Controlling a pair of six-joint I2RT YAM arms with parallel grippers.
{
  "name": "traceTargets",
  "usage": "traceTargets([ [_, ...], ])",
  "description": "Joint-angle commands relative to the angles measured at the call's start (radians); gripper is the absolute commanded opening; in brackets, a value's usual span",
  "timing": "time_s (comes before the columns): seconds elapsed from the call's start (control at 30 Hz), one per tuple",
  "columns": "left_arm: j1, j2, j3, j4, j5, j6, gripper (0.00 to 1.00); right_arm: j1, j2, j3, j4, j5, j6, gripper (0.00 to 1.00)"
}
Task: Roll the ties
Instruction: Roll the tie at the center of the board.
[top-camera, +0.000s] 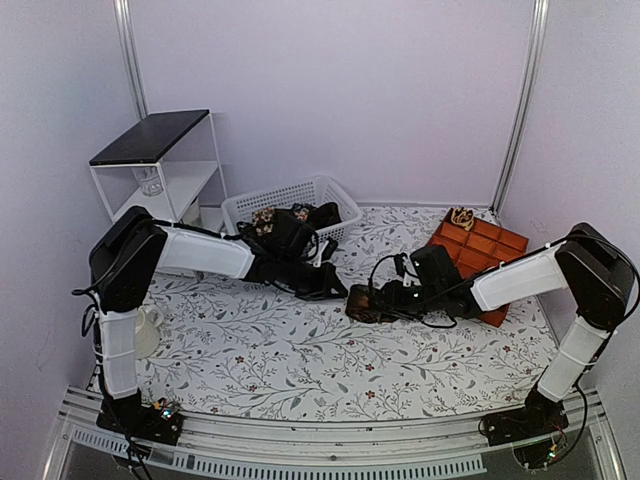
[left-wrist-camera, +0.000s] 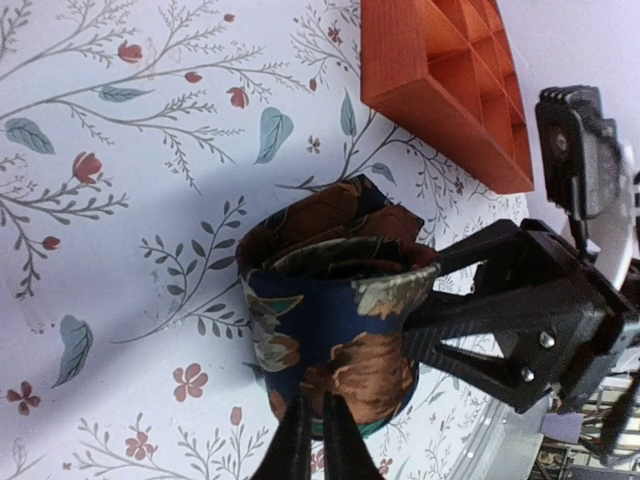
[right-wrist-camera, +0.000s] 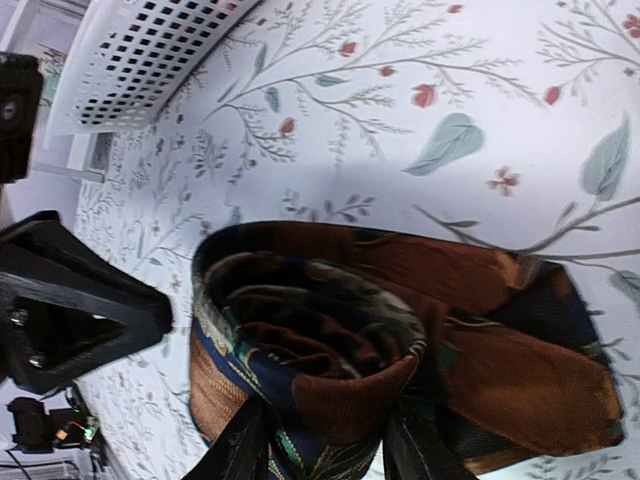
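The rolled tie (left-wrist-camera: 330, 330) stands on the tabletop (top-camera: 300, 370) between my hands: right hand (right-wrist-camera: 320, 440) is closing on its wall, left hand (left-wrist-camera: 315, 435) clenched at its side. One roll (top-camera: 462, 217) already sits in the orange tray (top-camera: 485, 245) beyond my right hand; unrolled ties (top-camera: 295, 215) lie in the basket (top-camera: 335, 195) beyond my left.

Lilac walls (top-camera: 350, 90), white shelf (top-camera: 165, 180)

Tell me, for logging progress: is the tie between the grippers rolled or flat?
Rolled: the tie stands as a coil, spiral layers showing at its top.
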Motion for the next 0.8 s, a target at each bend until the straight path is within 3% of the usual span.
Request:
traceTargets([
  [0.0,-0.008,-0.072,-0.035,0.046,-0.021,0.022,0.11,-0.042,-0.043,-0.053,0.025,-0.023,-0.102,0.38],
  [0.13,-0.007,-0.081,-0.045,0.059,-0.022,0.030,0.18,-0.070,-0.042,-0.081,0.060,-0.070,-0.133,0.38],
  [0.43,-0.007,-0.009,0.003,0.036,-0.028,0.064,0.46,-0.093,-0.042,-0.091,0.067,-0.094,-0.166,0.33],
  [0.77,-0.015,0.049,0.049,0.051,-0.008,0.060,0.58,-0.118,-0.061,-0.143,0.071,-0.071,-0.155,0.30],
])
